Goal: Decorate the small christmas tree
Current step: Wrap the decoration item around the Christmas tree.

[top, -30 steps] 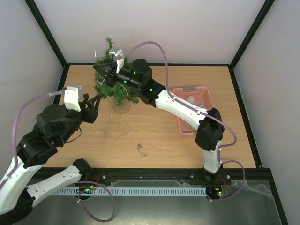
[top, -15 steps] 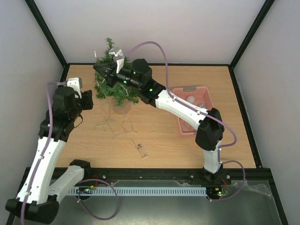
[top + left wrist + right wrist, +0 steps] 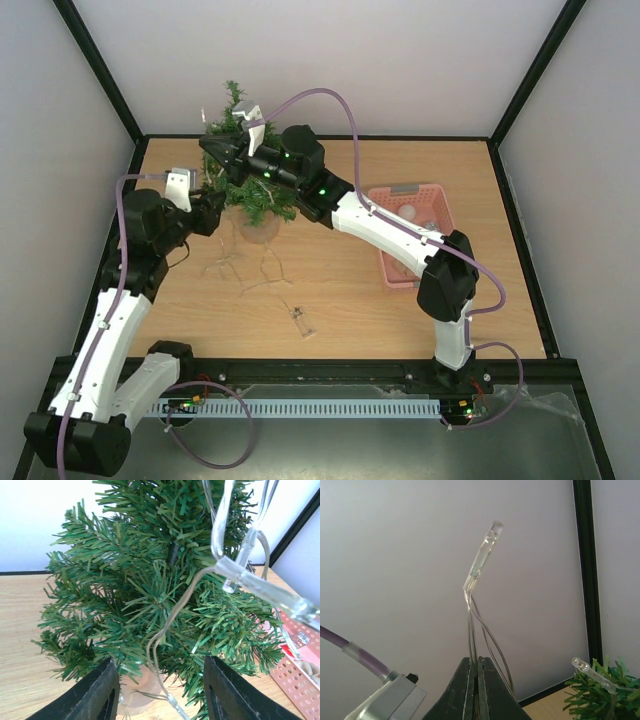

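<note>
Enclosure: pale grey walls, black frame struts, light wooden desk (image 3: pixel 360 305).

Right claw (image 3: pixel 478 664) is pinching fully closed on the thin clear wire of a string of tiny clear LED lights (image 3: pixel 470 605). One clear bulb (image 3: pixel 485 545) is sticking up above the pinch against the wall. A second bulb is lying low right, over green needle tips. From the top view this claw is reaching over the upper branches of the small artificial dark-green christmas tree (image 3: pixel 247 192).

Left claw (image 3: pixel 210 212) is standing open, its black fingers (image 3: pixel 102 692) apart and facing the tree's lower left side. A wire strand is hanging between them unpinched.

The tree is standing upright on its pale base at the far-left part of the desk. More loops of the wire are lying on the desk in front of it. A pink perforated plastic basket (image 3: pixel 405 189) is sitting well apart, to the right.
</note>
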